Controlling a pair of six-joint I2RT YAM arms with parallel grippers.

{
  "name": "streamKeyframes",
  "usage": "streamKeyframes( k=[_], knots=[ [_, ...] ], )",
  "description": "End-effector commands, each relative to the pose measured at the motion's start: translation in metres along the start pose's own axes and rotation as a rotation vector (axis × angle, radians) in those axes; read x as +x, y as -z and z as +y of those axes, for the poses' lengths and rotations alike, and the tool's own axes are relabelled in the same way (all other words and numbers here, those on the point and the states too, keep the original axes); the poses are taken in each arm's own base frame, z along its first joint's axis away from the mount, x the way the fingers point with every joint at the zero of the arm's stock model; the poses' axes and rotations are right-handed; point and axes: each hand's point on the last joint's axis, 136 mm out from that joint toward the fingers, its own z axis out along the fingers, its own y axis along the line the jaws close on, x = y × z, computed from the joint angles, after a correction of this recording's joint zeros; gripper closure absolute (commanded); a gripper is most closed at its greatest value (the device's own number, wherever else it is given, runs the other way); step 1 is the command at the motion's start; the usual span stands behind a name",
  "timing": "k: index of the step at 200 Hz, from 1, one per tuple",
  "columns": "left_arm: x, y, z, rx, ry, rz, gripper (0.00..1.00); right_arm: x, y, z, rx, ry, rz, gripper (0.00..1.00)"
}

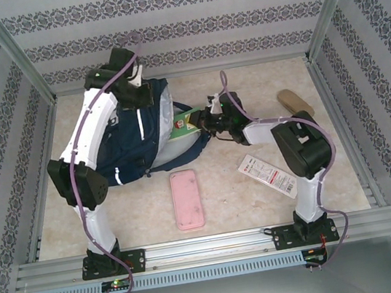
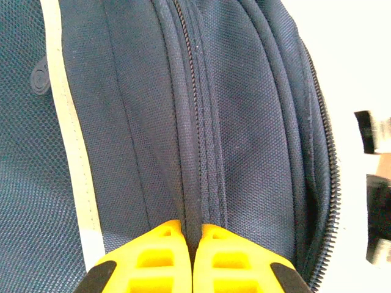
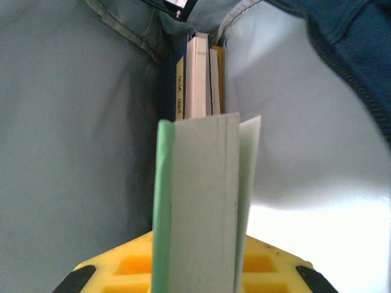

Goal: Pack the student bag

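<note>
Inside the student bag (image 3: 79, 152), books (image 3: 197, 73) — right claw (image 3: 198, 268) grips a green booklet (image 3: 201, 201), left claw (image 2: 192, 244) its fabric (image 2: 244, 134).

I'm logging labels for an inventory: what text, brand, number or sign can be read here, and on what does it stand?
No text reads clearly.
On the dark book spine inside the student bag: yellow characters, too blurred to read.
On the green book cover: print too small to read.
On the white and red packet: print too small to read.
On the pink case: no text seen.
</note>
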Motion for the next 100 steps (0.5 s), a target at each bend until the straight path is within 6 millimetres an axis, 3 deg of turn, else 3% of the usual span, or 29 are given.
streamKeyframes(
  k=[1, 29, 65, 95, 100],
  knots=[
    [-0.030, 0.050, -0.034, 0.231, -0.067, -0.159, 1.00, -0.012, -0.019, 0.040, -0.093, 0.063, -0.072, 1.00],
    [-0.036, 0.060, -0.031, 0.293, -0.031, -0.176, 1.00, -0.006, -0.050, 0.045, -0.102, 0.046, -0.070, 1.00],
    [-0.036, 0.058, -0.035, 0.340, -0.004, -0.164, 1.00, -0.001, -0.095, 0.034, -0.042, 0.017, -0.094, 1.00],
    [-0.035, 0.054, -0.033, 0.331, 0.001, -0.157, 1.00, 0.006, -0.126, 0.038, -0.023, 0.027, -0.063, 1.00],
    [-0.034, 0.053, -0.032, 0.330, 0.003, -0.154, 1.00, 0.009, -0.128, 0.037, -0.011, 0.032, -0.051, 0.90]
  ],
)
